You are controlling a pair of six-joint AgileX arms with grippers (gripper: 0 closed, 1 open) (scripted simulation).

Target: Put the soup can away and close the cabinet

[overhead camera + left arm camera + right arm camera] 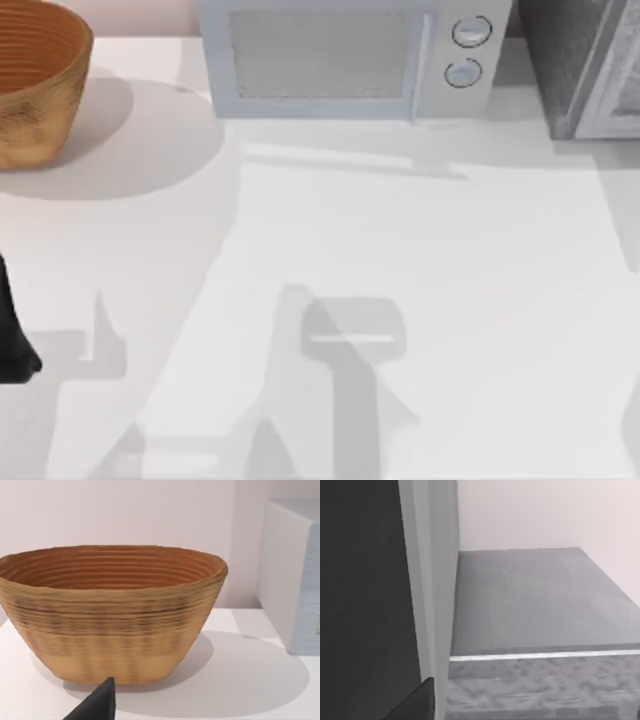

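Note:
The soup can is out of view. The grey cabinet [585, 70] stands at the table's back right corner, cut off by the frame edge. The right wrist view looks closely at a grey speckled flat surface [530, 605] with a pale front edge, beside an upright pale panel [430, 580] and a dark face. A dark tip of my right gripper [415, 705] shows at that picture's lower edge. My left arm [15, 340] sits at the table's left edge. A dark tip of my left gripper [97, 707] points toward the basket.
A woven brown basket [35, 85] [112, 615] stands at the back left. A white microwave [345, 55] with two round knobs sits at the back middle, its side [295, 575] next to the basket. The white tabletop [400, 260] carries arm shadows.

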